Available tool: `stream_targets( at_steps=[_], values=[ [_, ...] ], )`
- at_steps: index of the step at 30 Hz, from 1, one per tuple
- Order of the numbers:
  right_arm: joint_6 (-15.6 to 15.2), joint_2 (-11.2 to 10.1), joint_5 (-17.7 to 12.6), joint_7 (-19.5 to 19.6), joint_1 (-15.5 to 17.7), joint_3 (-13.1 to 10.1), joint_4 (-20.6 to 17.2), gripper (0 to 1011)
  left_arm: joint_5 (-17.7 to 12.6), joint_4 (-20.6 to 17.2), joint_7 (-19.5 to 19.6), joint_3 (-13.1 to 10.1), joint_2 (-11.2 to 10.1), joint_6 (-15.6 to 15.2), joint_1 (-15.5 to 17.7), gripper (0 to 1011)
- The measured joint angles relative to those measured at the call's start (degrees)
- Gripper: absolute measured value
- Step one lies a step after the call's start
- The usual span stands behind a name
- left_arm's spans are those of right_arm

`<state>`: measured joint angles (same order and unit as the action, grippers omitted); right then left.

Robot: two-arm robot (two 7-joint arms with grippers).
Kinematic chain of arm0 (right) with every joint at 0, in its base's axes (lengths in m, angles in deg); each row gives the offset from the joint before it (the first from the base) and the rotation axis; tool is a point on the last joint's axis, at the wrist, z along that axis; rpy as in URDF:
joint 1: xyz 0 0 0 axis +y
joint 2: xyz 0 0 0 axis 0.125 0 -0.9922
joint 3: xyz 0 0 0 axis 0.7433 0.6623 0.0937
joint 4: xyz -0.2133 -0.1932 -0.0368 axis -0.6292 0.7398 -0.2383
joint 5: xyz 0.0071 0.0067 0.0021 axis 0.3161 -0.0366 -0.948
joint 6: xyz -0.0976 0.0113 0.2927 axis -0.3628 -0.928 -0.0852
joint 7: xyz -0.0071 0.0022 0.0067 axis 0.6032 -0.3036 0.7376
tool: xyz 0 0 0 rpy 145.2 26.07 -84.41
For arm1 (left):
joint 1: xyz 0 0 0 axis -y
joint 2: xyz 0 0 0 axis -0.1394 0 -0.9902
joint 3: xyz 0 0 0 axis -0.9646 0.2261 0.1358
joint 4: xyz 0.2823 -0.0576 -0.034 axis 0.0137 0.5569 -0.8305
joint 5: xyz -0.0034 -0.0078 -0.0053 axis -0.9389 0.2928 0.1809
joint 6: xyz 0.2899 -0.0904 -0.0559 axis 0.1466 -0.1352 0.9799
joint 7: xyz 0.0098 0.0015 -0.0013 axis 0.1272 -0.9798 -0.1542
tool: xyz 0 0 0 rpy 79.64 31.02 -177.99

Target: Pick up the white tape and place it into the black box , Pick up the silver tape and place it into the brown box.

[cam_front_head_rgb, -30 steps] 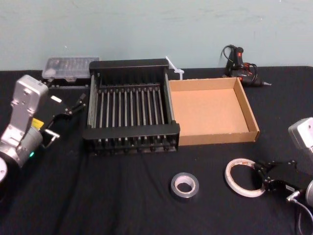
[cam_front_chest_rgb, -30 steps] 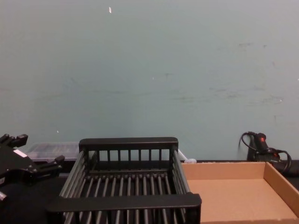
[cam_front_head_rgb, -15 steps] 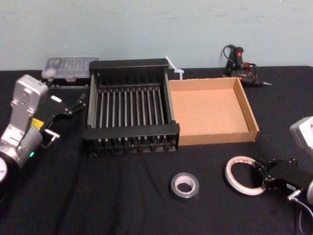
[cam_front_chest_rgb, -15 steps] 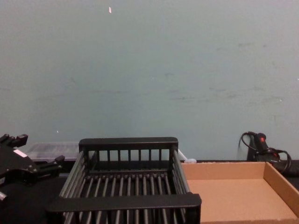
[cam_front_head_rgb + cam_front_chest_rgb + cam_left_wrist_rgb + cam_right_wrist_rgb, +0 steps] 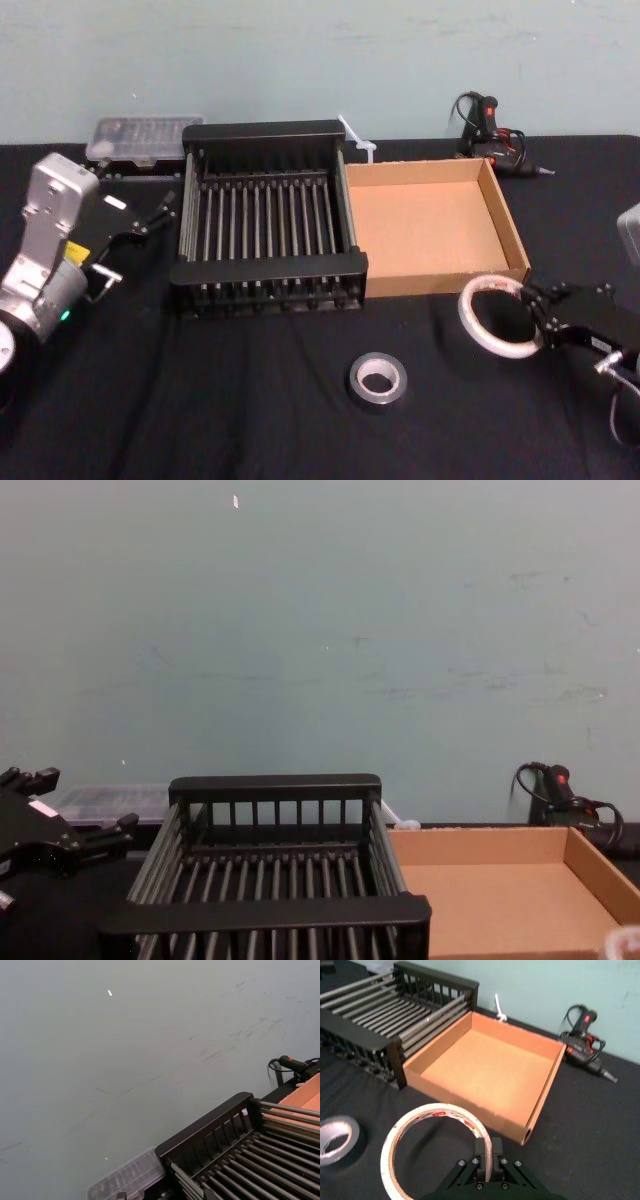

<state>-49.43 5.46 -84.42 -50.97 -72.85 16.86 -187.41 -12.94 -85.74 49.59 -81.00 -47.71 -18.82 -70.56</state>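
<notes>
White thin tape ring (image 5: 436,1110) is clenched by the fingers of my right gripper (image 5: 487,1149). Next I carry it toward ten o'clock, over the black slatted crate (image 5: 265,268). Left gripper (image 5: 138,240) idles at nine o'clock, fingers released.

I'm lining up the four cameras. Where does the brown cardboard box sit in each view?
Head: brown box right of centre, beside the black box.
Chest: lower right, beside the black box.
Left wrist: a tan sliver beyond the black box's bars.
Right wrist: just past the white tape, floor fully visible.
Shared landmark: the black box alongside it.
</notes>
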Motion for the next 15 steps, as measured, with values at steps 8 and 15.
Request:
stream_targets(
  at_steps=[8, 15],
  values=[
    [-0.1, 1.0, 1.9, -0.1, -3.8, 1.0, 0.3, 80, 0.0, 0.0, 0.0, 0.0, 0.0, 0.0, 0.0, 1001],
    [0.1, 2.1, 4.4, -0.7, -7.8, 3.3, 1.9, 80, 0.0, 0.0, 0.0, 0.0, 0.0, 0.0, 0.0, 1001]
  ],
)
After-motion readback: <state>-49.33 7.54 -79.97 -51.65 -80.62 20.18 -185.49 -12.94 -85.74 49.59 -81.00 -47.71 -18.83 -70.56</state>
